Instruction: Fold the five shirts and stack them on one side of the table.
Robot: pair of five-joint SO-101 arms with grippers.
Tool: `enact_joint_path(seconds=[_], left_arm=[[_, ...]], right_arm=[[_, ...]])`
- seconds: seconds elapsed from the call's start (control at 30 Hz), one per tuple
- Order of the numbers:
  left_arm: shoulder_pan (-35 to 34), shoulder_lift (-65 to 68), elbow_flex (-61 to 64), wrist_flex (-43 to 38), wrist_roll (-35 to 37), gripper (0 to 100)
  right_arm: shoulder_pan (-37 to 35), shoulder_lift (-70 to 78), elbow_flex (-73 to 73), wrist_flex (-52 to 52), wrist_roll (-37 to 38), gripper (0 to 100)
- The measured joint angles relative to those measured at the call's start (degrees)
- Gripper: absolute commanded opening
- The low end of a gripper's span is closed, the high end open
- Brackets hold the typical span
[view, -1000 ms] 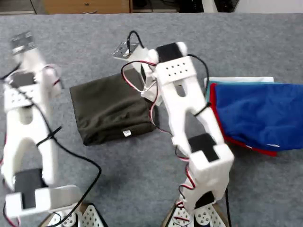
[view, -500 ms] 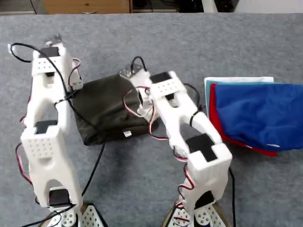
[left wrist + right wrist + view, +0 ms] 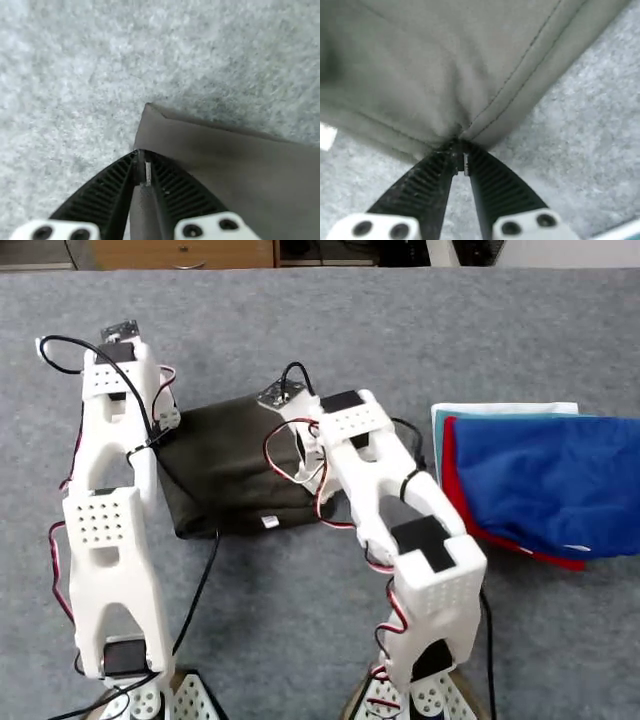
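A: Where does the dark olive folded shirt (image 3: 235, 465) sit?

B: In the middle of the grey felt-covered desk (image 3: 480, 330), between the two arms. It is well apart from the stack of folded shirts with the blue one on top (image 3: 545, 475), which lies at the desk's right edge.

A: And the left tool (image 3: 141, 167)?

B: Its jaws are pressed together on the shirt's edge, just beside a pointed corner. The right tool (image 3: 460, 157) is likewise clamped on cloth, pinching a puckered bit of the stitched hem on the shirt's opposite side.

A: How would you expect the cloth to behave?

B: Soft, light and limp, I'd judge. The hem already bunches where the right tool bites, so it has no stiffness of its own. Lifted from one side alone, the layers would likely sag and fall open.

A: So where is the best hold?

B: On opposite edges, catching all the layers, as both tools seem placed to do. I cannot tell whether either pinch reaches the bottom layer. The felt looks grippy, so dragging might peel the fold apart, and a level lift seems safer.
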Motion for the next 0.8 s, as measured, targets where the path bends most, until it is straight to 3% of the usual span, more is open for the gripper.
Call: enact_joint_path(seconds=[0.23, 0.37, 0.63, 0.8], left_arm=[[0.0, 0.3, -18.2, 11.4, -1.6, 2], [-0.3, -2.4, -17.1, 12.4, -3.5, 2], [3.6, -28.3, 16.4, 11.0, -4.7, 2], [5.5, -45.4, 42.9, -1.4, -4.8, 2]], right_arm=[[2.6, -8.7, -12.0, 3.1, 0.5, 0.4], [2.9, -4.0, -23.2, 3.1, 0.5, 0.4], [2.0, 22.7, -56.1, 10.3, 0.6, 0.5], [1.8, 39.1, -79.9, 16.8, 0.6, 0.5]])
